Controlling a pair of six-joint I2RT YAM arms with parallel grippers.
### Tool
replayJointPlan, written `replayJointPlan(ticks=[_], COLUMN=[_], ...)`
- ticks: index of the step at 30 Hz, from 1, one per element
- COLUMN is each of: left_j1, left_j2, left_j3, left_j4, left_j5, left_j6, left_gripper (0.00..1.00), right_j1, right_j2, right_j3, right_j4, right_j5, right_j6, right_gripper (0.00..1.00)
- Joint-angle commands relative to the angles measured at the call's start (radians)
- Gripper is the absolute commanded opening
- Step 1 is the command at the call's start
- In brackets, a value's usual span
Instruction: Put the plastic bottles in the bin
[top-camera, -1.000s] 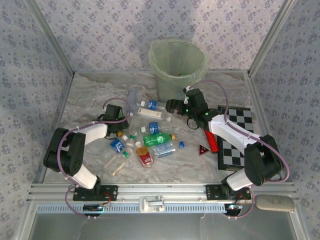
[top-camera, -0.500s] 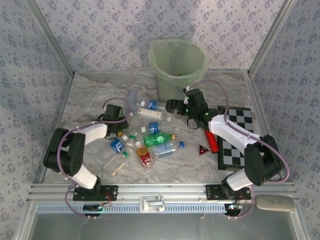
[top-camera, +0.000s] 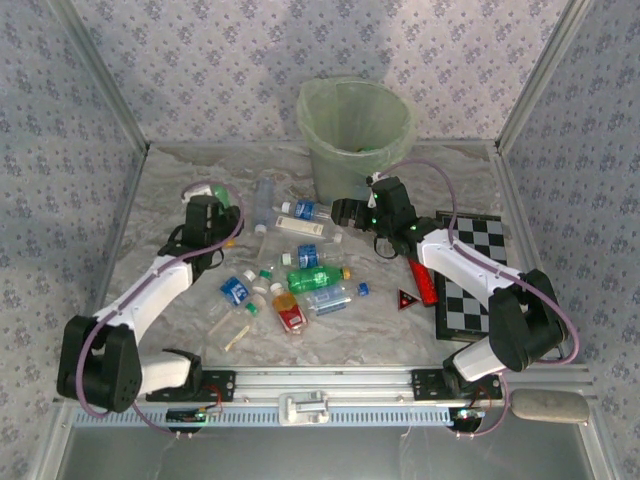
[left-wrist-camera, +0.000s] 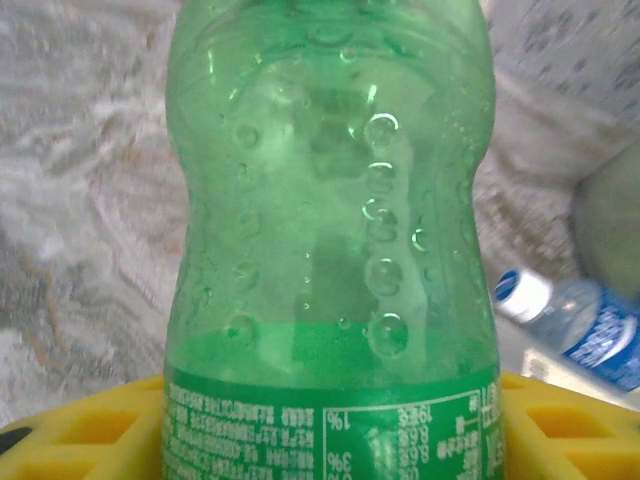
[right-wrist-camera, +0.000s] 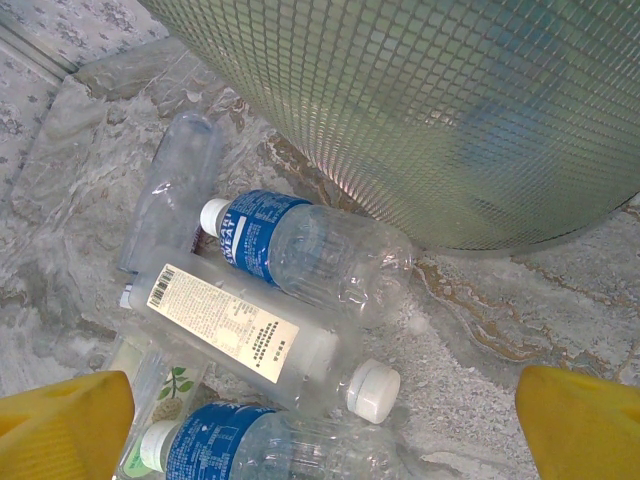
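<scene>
My left gripper (top-camera: 213, 207) is raised over the far left of the table, shut on a green plastic bottle (top-camera: 221, 192). In the left wrist view the green bottle (left-wrist-camera: 330, 250) stands between my yellow fingers (left-wrist-camera: 80, 435). My right gripper (top-camera: 345, 212) hangs open beside the pale green bin (top-camera: 355, 130), over a blue-labelled bottle (right-wrist-camera: 300, 245) and a white-labelled bottle (right-wrist-camera: 250, 335) that lie near the bin's wall (right-wrist-camera: 450, 110). Several more bottles lie mid-table, among them a second green one (top-camera: 315, 277) and an orange-red one (top-camera: 288, 312).
A checkerboard (top-camera: 480, 275) lies at the right, with a red cylinder tube (top-camera: 425, 280) and a small red triangle (top-camera: 406, 299) along its left side. Patterned walls close in the table on three sides. A clear bottle (top-camera: 264, 197) lies left of the bin.
My left arm has swung up and away from the bottle pile toward the far left, carrying the green bottle. The right arm has not moved.
</scene>
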Motion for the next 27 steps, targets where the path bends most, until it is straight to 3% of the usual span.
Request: replayJointPlan(ticks=[1,6,11,19,27], left_j1=[0.003,-0.019,-0.100,-0.207,-0.281], left_j2=[-0.061,-0.092,-0.035,0.243,0.577], left_j3=[0.070,0.161,0.323,0.690,1.125], left_j4=[0.038,0.077,0.089,0.019,-0.189], left_j5=[0.031,0.128,0.192,0.342,0.419], left_j6=[0.021,0.037,0.119,0.219,0.290], left_gripper=[0.54,0.53,0.53,0.53,0.53], right_j1=[-0.004,-0.023,-0.049,-0.092,-0.137], right_j2=[-0.012,-0.034,-0.063,-0.142,-0.235], right_j3=[-0.015,-0.040,-0.071,-0.144,-0.217], right_j4=[0.016,0.020,0.023,0.023,0.005], right_j5=[-0.007,-0.008,-0.013,-0.014,0.001], right_j6=[-0.015,-0.018,-0.018,-0.019,-0.015], right_gripper=[1.00,1.00,1.00,1.00,1.00])
